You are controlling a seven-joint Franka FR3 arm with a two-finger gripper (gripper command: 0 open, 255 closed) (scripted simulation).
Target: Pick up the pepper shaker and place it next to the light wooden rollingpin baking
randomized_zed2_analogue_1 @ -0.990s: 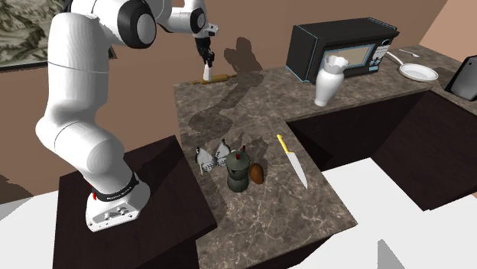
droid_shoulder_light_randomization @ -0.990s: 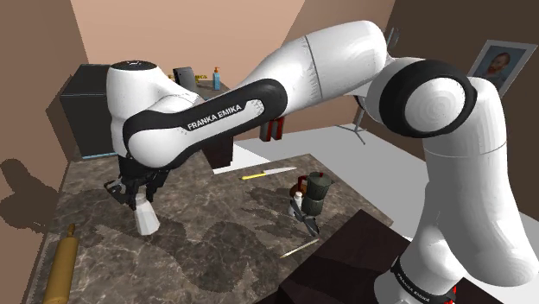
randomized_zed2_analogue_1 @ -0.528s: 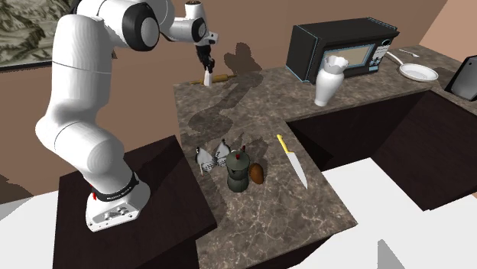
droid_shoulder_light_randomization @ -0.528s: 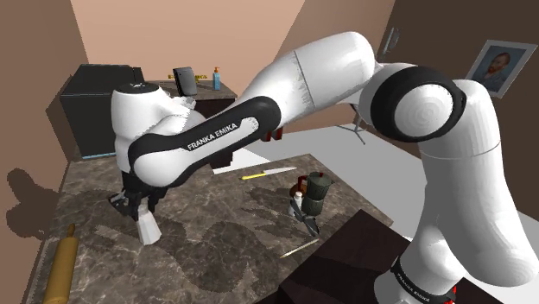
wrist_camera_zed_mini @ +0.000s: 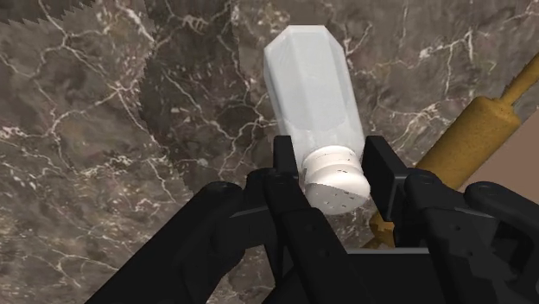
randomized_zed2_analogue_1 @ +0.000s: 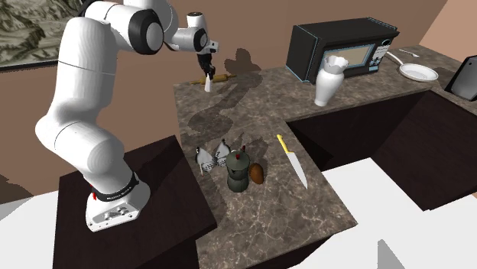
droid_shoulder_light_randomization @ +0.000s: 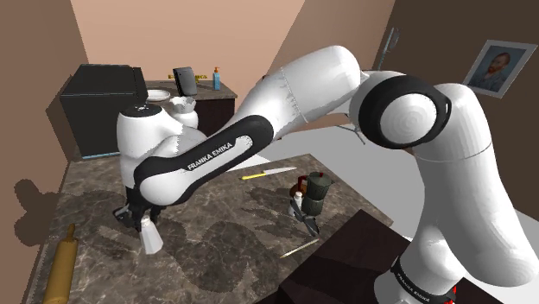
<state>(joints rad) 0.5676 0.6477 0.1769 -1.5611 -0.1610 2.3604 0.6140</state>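
Observation:
The pepper shaker (wrist_camera_zed_mini: 311,86) is white and faceted, with a rounded cap (wrist_camera_zed_mini: 335,180). My black gripper (wrist_camera_zed_mini: 335,164) is shut on it just under the cap. In the shoulder view the shaker (droid_shoulder_light_randomization: 151,237) hangs upright from the gripper (droid_shoulder_light_randomization: 142,219), low over the dark marble counter (droid_shoulder_light_randomization: 216,250); I cannot tell whether its base touches. The light wooden rolling pin (droid_shoulder_light_randomization: 59,268) lies toward that view's lower left, a short way from the shaker. In the second exterior view the shaker (randomized_zed2_analogue_1: 208,84) stands just in front of the rolling pin (randomized_zed2_analogue_1: 219,78), under the gripper (randomized_zed2_analogue_1: 206,71).
A dark moka pot (droid_shoulder_light_randomization: 316,194) with small shakers (randomized_zed2_analogue_1: 205,159) beside it stands nearer the stand. A yellow-handled knife (randomized_zed2_analogue_1: 294,164) lies on the counter. At the far end are a black microwave (randomized_zed2_analogue_1: 340,50), a white vase (randomized_zed2_analogue_1: 327,80) and a pan (randomized_zed2_analogue_1: 419,72).
The arm has swung lower and toward the rolling pin, carrying the shaker down close to the counter. The grip has not changed.

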